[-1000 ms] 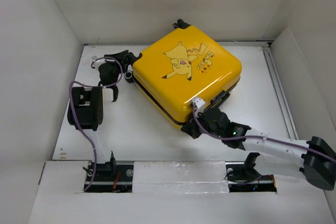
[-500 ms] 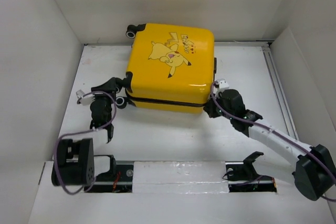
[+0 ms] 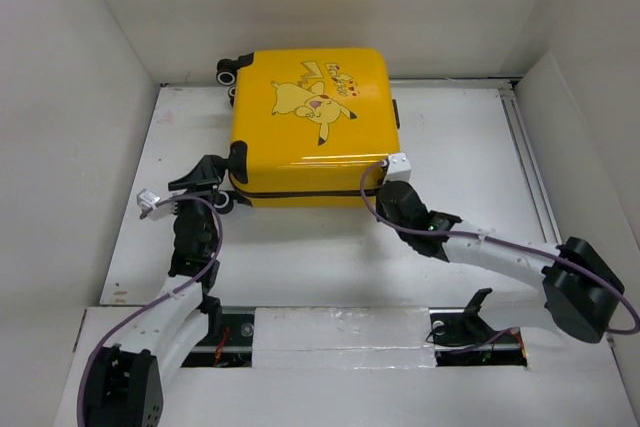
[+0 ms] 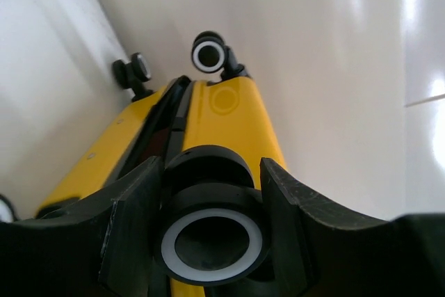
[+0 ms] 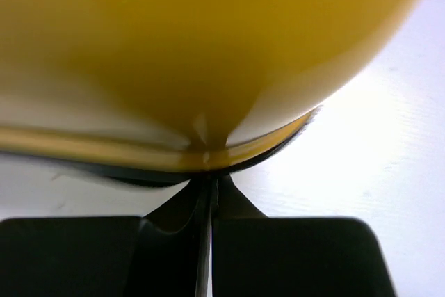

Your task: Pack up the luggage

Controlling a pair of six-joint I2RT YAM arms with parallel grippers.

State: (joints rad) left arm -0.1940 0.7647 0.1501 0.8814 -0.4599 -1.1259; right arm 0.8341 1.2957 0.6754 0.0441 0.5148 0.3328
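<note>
**Task status.** The suitcase (image 3: 315,127) lies flat with its lid up, beyond both sets of fingers. Judged from this, packing is largely complete. The zip closure cannot be confirmed: the left wrist view shows a dark gap between the shell halves just beyond the fingers.

**Left gripper** (image 4: 208,179): about half open, clamped on a caster wheel (image 4: 212,245) that sits between the fingers.

**Right gripper** (image 5: 206,186): fully closed, tips against the black zipper band (image 5: 139,175). Whether it pinches a zip pull cannot be told.

**Surroundings.** A white table (image 3: 300,257) lies under the fingers, and plain white walls (image 3: 300,7) enclose it.
</note>
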